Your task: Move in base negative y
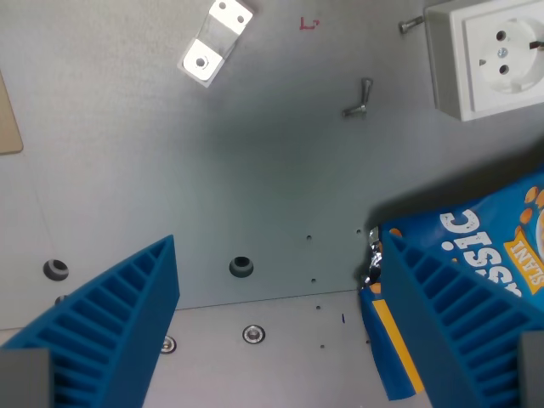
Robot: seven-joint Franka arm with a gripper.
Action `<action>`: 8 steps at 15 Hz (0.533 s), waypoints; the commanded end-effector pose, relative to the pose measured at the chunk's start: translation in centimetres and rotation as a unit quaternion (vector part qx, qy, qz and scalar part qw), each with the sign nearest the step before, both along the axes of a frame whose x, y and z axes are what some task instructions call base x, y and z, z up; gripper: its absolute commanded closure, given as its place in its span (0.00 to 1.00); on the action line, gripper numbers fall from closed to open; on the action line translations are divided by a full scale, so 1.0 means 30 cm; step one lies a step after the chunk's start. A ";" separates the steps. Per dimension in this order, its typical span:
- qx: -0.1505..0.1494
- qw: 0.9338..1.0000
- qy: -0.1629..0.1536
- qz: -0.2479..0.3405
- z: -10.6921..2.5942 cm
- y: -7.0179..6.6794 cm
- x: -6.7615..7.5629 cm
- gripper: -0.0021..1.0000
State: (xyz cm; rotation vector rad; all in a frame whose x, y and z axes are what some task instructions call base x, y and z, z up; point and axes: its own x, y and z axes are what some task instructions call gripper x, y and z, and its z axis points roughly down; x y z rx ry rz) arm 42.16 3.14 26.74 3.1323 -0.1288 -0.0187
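A downward look from the wrist camera is given over a grey metal bench. Two blue ribbed plastic fingers of the end effector are seen at the near edge, one at the wrist view's left and one at the wrist view's right. They are spread wide apart, and nothing is held between them; only bare bench and a few bolt holes are seen in the gap.

The task names no object to be carried; it is a plain motion of the arm along the base axis, so the thing being moved is the end effector itself, hovering above the bench. No hold needs to be taken on anything.

Under and beside the right finger, a blue crinkled foil snack bag with white and yellow lettering is lying flat. It is judged to be light, soft and slippery, easily dragged or crumpled if brushed by the finger. Whether the finger is touching it cannot be told.

At the far right, a white plastic wall socket box is standing on the bench, judged rigid and fairly heavy. Near it, small grey metal screws are lying loose, and a further one is seen just left of the socket box. At the top of the view, left of centre, a bent shiny metal bracket with two holes is resting. A tan wooden edge is visible at the left border.
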 end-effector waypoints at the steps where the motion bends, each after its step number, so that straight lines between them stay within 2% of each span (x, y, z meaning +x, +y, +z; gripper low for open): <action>1: 0.000 1.000 -0.003 0.000 0.007 -0.017 0.002 0.00; 8: 0.000 1.000 -0.003 0.000 0.005 -0.135 0.013 0.00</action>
